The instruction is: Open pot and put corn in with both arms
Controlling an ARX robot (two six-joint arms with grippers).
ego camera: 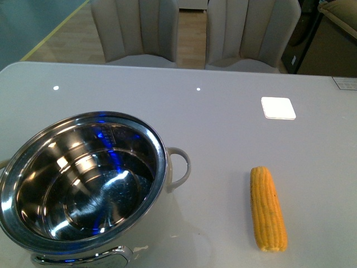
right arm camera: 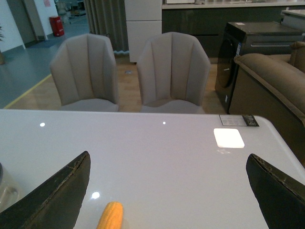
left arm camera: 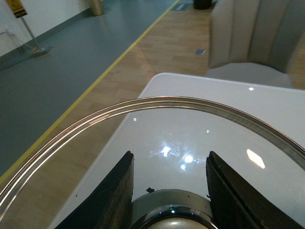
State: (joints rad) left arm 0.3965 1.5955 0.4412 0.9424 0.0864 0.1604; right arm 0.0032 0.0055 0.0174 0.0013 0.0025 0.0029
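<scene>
Table [ego camera: 223,145]; lid [left arm camera: 181,136] only in left wrist view

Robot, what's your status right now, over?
Left gripper shut on lid, held off the pot. Right gripper open, above the corn. Corn lies on table, right of open, empty pot. Nothing between them.

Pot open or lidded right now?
Open. In the front view the pot shows a bare, empty inside; the lid is off, gripped at its knob by the left gripper.
</scene>
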